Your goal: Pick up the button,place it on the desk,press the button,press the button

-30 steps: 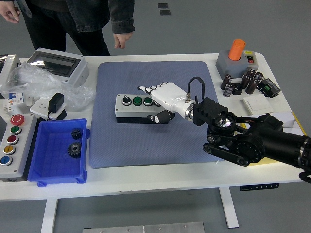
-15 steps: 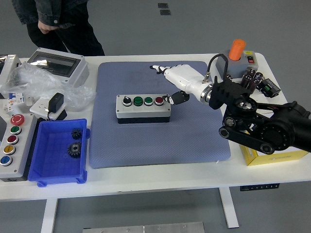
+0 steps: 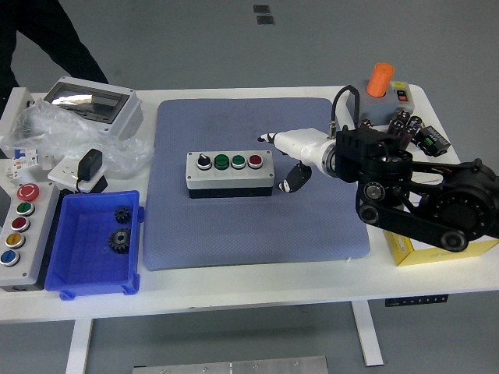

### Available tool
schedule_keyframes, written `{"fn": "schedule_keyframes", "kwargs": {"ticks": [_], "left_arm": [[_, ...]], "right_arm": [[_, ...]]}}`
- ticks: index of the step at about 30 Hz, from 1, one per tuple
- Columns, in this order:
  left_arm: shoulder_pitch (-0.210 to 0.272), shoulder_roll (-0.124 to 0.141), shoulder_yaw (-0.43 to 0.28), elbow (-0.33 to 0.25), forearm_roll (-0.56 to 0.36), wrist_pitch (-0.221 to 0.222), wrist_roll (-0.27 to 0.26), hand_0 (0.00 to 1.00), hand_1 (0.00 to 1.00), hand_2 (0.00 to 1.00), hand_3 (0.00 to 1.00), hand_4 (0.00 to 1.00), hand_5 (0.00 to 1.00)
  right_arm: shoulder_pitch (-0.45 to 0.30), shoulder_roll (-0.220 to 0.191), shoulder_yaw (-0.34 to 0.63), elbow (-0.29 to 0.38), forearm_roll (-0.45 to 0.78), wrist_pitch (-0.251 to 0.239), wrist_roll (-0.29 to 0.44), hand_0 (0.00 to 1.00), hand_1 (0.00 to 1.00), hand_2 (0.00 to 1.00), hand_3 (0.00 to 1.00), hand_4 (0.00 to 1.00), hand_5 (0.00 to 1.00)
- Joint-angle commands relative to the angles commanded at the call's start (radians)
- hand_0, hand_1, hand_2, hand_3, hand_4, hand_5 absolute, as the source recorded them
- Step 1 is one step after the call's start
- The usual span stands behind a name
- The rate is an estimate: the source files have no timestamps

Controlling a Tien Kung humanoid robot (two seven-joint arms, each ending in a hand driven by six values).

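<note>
A grey button box [image 3: 229, 173] with a black knob, two green buttons and a red button lies on the blue mat [image 3: 249, 226], near its middle. My right hand [image 3: 290, 156], white with black fingertips, hovers just right of the box, clear of it. Its fingers [image 3: 267, 138] are relaxed and hold nothing; the thumb hangs down toward the mat. The black right arm [image 3: 421, 195] reaches in from the right. My left arm is out of view.
A blue bin [image 3: 93, 245] with two gears sits at the front left, beside a larger button panel [image 3: 19, 226]. An enclosure [image 3: 90, 105], plastic wrap and a socket lie at the back left. An orange-knobbed unit [image 3: 380, 93], capacitors and a yellow box [image 3: 437, 249] stand right. A person's dark leg shows at the top left.
My right hand lifted off the button box and drew back to the right, then turned lower beside it. The person at the far side walked off to the left.
</note>
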Motion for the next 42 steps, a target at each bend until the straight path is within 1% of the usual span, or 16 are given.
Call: {"fn": "schedule_keyframes", "kwargs": {"ticks": [2,4,5,11,12,17,18,30,37,42], "left_arm": [[0.001,0.0,0.0,-0.001,-0.001,0.001,0.002,0.623,0.64,0.532,0.605,0.554,0.208],[0.001,0.0,0.0,-0.002,-0.001,0.002,0.005,0.623,0.64,0.532,0.605,0.554,0.208],[0.001,0.0,0.0,-0.002,-0.001,0.002,0.005,0.623,0.64,0.53,0.604,0.553,0.201],[0.001,-0.001,-0.003,-0.003,0.003,0.002,0.006,0.623,0.64,0.53,0.604,0.553,0.201],[0.0,-0.001,-0.004,-0.003,0.004,0.002,0.006,0.626,0.64,0.529,0.603,0.558,0.191],[0.0,-0.001,-0.007,-0.003,0.007,0.001,0.006,0.626,0.64,0.529,0.603,0.558,0.191],[0.0,-0.002,-0.007,-0.003,0.008,0.001,0.007,0.627,0.64,0.528,0.604,0.559,0.191],[0.001,-0.002,-0.008,-0.004,0.01,0.002,0.011,0.627,0.641,0.525,0.604,0.56,0.192],[0.0,-0.001,-0.008,-0.005,0.012,0.003,0.013,0.627,0.641,0.525,0.604,0.562,0.194],[0.0,0.0,-0.009,-0.006,0.012,0.002,0.014,0.627,0.641,0.525,0.604,0.563,0.196]], "right_arm": [[0.004,0.003,0.0,-0.001,0.007,0.034,-0.034,0.611,0.575,0.395,0.998,0.399,0.119],[0.008,0.004,0.001,-0.003,0.016,0.061,-0.045,0.611,0.575,0.395,0.998,0.399,0.119],[0.009,0.004,0.001,-0.004,0.018,0.065,-0.045,0.443,0.429,0.256,0.998,0.183,0.028],[0.012,0.013,0.006,-0.014,0.015,0.062,-0.045,0.443,0.429,0.256,0.998,0.183,0.028],[0.013,0.015,0.008,-0.016,0.014,0.06,-0.045,0.366,0.318,0.237,0.998,0.141,0.061],[0.018,0.025,0.006,-0.019,0.016,0.05,-0.045,0.366,0.318,0.237,0.998,0.141,0.061],[0.019,0.028,0.005,-0.019,0.017,0.048,-0.045,0.36,0.308,0.241,0.998,0.099,0.037],[0.026,0.054,-0.023,-0.011,0.031,0.029,-0.041,0.349,0.302,0.24,0.998,0.09,0.022],[0.028,0.078,-0.043,-0.039,0.042,0.024,-0.036,0.346,0.303,0.24,0.998,0.089,0.021],[0.026,0.091,-0.065,-0.062,0.066,0.034,-0.037,0.341,0.302,0.24,0.998,0.089,0.02]]}}
